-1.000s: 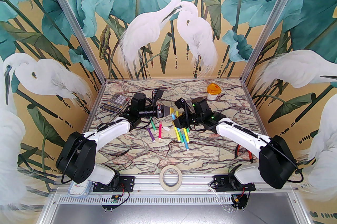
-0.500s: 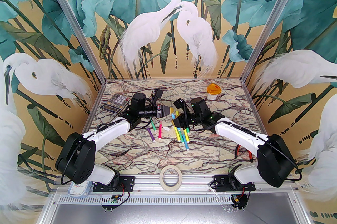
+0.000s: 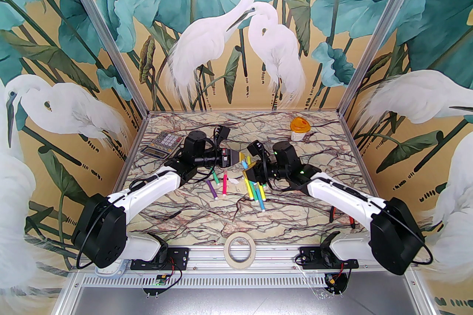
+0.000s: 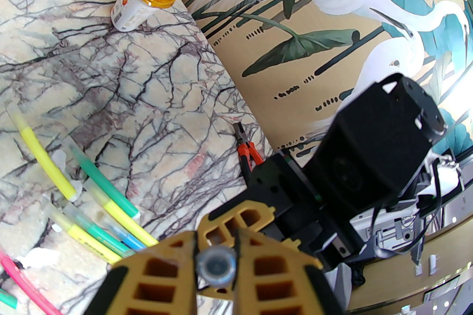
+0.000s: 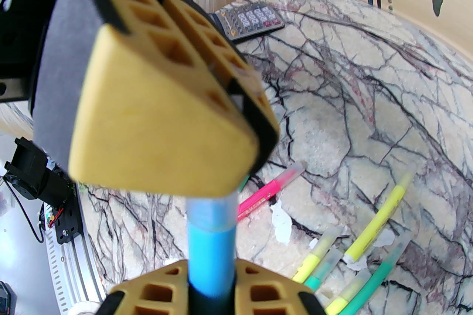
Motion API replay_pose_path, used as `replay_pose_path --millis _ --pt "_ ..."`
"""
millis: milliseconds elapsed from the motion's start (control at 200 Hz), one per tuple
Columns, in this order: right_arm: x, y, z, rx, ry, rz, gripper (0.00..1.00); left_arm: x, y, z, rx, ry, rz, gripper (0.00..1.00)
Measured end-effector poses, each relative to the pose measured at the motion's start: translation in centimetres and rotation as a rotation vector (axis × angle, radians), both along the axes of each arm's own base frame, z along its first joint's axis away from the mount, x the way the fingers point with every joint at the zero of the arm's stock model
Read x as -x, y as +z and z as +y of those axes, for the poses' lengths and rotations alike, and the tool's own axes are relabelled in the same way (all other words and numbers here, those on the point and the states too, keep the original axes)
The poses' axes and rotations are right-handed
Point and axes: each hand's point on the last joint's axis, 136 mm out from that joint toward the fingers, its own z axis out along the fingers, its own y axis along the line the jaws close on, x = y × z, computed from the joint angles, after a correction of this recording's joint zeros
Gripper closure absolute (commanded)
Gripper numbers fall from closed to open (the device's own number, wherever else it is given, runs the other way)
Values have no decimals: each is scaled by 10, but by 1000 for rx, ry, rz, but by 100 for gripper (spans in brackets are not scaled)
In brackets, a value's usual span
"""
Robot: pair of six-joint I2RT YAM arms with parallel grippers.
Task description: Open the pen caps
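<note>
Top view, grippers: we are seeing the left gripper [image 3: 240, 157] and the right gripper [image 3: 247, 173] meeting tip to tip above the middle of the table [image 3: 295, 195], each pair of fingers drawn together.
Top view, loose pens: the loose pens [image 3: 257, 193] are lying on the table just on the near side of the grippers. Yellow, green and blue ones are lying side by side, with a purple pen [image 3: 212, 190] and a pink pen [image 3: 224, 187] to their left.
Top view, surroundings: a calculator [image 3: 164, 145] is sitting at the far left and a bottle [image 3: 299, 128] with an orange lid is standing at the far right. Pliers [image 3: 333, 212] are lying by the right arm, and a tape roll [image 3: 239, 250] is resting at the near edge.
Left wrist, grip: we are looking along the left gripper's fingers, which are clamping the pen cap [image 4: 216, 265]. Its round clear end is facing us between them.
Left wrist, beyond: the right gripper's yellow fingers [image 4: 240, 217] are sitting right behind the cap.
Right wrist, grip: the right gripper's fingers are pinching the blue pen [image 5: 210, 250] by its body.
Right wrist, cap: the clear cap is sitting on the pen's far end and reaching in between the left gripper's fingers, above the table.
</note>
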Motion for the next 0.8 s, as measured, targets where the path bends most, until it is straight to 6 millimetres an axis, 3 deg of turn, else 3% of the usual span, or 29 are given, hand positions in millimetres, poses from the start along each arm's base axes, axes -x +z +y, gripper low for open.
replay_pose_path --millis 190,380,535,665,800 --pt "-1 11 -7 -29 -27 -59 100 -2 8 0 22 4 24 100" --pt "17 -28 -24 51 -38 58 100 -56 30 47 63 214 -35 100" --pt "18 -34 -28 68 -49 79 100 -62 32 54 62 246 -38 100" --pt "1 -40 -46 105 -146 79 100 -69 23 69 -53 329 -47 100" --pt "-40 -43 -90 134 -357 96 100 -81 8 98 -256 460 -68 100"
